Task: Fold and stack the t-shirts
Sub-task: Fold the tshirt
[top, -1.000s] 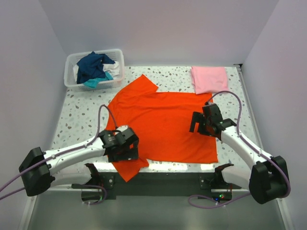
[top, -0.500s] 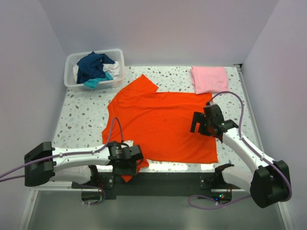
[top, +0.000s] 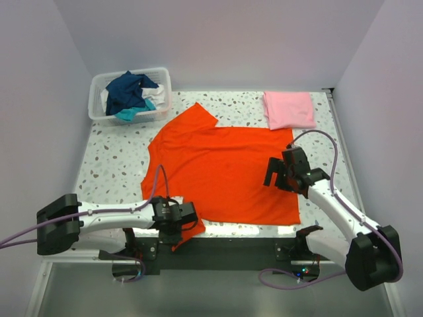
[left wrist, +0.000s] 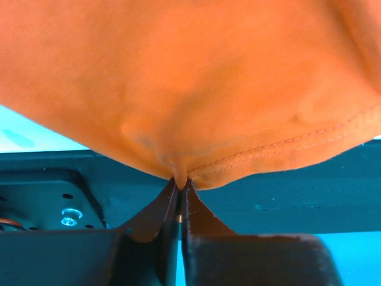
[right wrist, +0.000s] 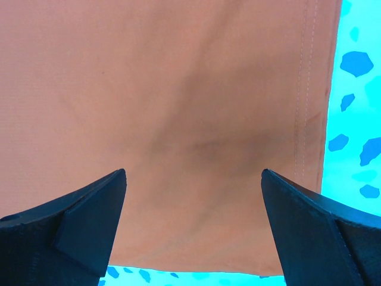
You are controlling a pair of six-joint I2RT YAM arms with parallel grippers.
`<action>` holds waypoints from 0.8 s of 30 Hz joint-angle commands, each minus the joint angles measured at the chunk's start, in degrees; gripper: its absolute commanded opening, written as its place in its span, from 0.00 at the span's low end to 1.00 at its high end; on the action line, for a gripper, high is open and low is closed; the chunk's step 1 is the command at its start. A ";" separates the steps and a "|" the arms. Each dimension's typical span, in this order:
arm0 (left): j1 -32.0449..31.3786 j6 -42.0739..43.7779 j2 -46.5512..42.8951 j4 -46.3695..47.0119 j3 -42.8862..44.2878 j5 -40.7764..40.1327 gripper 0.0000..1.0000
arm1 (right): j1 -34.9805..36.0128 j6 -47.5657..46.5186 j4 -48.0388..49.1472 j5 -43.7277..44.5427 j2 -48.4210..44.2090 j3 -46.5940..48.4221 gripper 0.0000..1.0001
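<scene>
While right claw (right wrist: pixel 193 179) hangs spread over orange-red t-shirt (top: pixel 225 172), left claw (left wrist: pixel 180 188) pinches its sleeve hem.

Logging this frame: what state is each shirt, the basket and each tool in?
orange-red t-shirt: spread flat, near sleeve pinched.
pink t-shirt: folded, far right corner.
basket: holds crumpled shirts.
left tool: shut on the orange-red t-shirt.
right tool: open over the orange-red t-shirt.

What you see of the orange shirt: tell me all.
The orange-red t-shirt is soft, plain cloth with stitched hems, spread flat on the speckled table, hem to the right. The left gripper is shut on its near sleeve's edge at the table's front; the right gripper hangs open above its hem side.
</scene>
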 commanded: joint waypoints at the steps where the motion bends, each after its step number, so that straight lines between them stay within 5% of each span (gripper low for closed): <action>1: -0.56 -2.18 1.39 -1.15 0.42 -2.72 0.00 | -0.49 2.44 -1.51 1.69 -2.97 0.29 0.99; 9: -0.47 -4.03 -3.18 -5.29 8.15 -11.77 0.00 | -0.66 15.34 -13.29 4.33 -11.58 -2.86 0.99; 18: 0.14 -1.13 -4.50 -5.99 11.67 -15.55 0.00 | -0.66 28.81 -21.91 -2.44 -25.65 -11.04 0.96; 24: 1.55 0.54 -6.08 -6.17 11.76 -16.53 0.00 | -0.66 28.65 -29.29 -1.91 -25.05 -9.37 0.95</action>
